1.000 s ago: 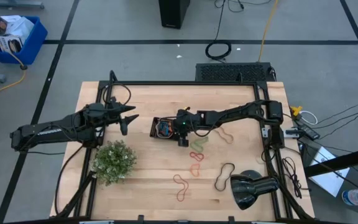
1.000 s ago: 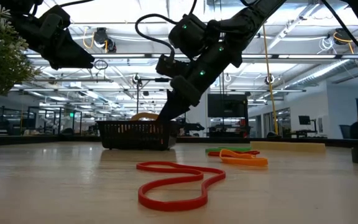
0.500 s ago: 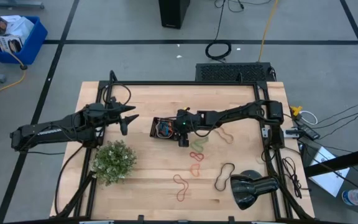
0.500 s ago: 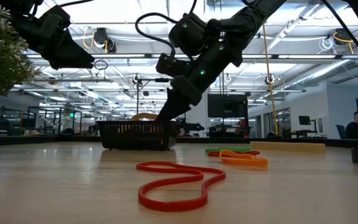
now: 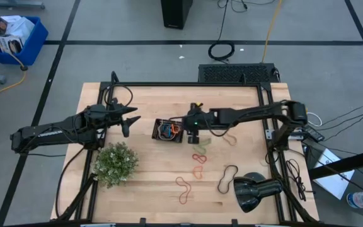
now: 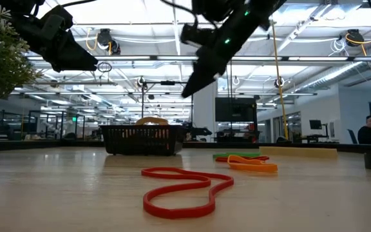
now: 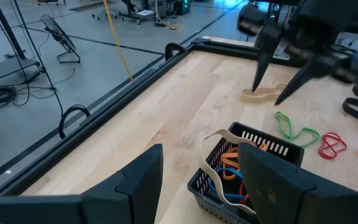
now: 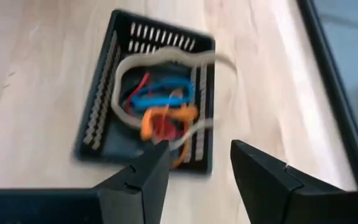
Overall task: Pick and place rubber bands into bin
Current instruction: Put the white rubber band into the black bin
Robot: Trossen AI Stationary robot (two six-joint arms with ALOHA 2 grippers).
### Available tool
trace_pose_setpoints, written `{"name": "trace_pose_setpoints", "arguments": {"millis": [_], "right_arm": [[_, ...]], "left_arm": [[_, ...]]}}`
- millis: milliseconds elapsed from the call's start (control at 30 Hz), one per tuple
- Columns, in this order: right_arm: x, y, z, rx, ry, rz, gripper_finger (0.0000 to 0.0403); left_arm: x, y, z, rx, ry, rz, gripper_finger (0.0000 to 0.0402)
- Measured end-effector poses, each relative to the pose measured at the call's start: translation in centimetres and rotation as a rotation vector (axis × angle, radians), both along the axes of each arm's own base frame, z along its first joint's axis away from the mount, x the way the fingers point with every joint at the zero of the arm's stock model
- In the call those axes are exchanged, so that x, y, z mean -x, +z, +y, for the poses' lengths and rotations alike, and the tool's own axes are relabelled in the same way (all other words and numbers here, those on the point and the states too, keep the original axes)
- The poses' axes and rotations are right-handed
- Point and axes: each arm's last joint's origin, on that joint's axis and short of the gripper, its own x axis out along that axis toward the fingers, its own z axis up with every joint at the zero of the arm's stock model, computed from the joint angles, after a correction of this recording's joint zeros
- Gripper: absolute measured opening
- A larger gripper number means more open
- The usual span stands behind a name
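Your right gripper point(image 5: 194, 134) has its fingers apart and empty, just beside the bin point(image 5: 167, 130), above it. A tan band point(image 8: 166, 62) drapes over the bin's rim. Your left gripper point(image 5: 129, 122), fingers apart, waits beyond the bin's other side.

I see the bin point(image 5: 167, 130) just left of my right tool point(image 5: 193, 135); loose rubber bands point(image 5: 199, 157) lie on the counter point(image 5: 150, 183) below it.
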Motion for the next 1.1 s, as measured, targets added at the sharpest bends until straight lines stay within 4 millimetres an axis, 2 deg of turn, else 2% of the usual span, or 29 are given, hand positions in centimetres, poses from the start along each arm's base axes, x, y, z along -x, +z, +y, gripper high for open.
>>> {"name": "trace_pose_setpoints", "arguments": {"millis": [233,333,433,533,767,867,1100], "right_arm": [[4.4,2.8,0.5,-0.170,-0.203,0.122,0.0164],[6.5,3.4,0.5,-0.256,-0.364,0.200,0.0161],[8.2,3.5,0.5,-0.249,-0.499,0.246,0.0161],[9.2,2.5,0.4,-0.208,-0.551,0.244,0.0163],[10.9,-2.1,0.5,-0.184,-0.525,0.265,0.0161],[11.4,-3.8,0.0,-0.211,-0.595,0.237,0.0160],[12.4,-5.7,-1.6,-0.252,-0.711,0.191,0.0160]], "left_arm": [[0.0,0.0,0.0,0.000,0.000,0.001,0.0216],[0.0,0.0,0.0,0.000,0.000,0.001,0.0216],[0.0,0.0,0.0,0.000,0.000,0.001,0.0216],[0.0,0.0,0.0,0.000,0.000,0.001,0.0216],[0.0,0.0,0.0,0.002,0.001,0.000,0.0216],[0.0,0.0,0.0,0.002,0.000,0.000,0.0216],[0.0,0.0,0.0,0.002,0.001,0.000,0.0216]]}}
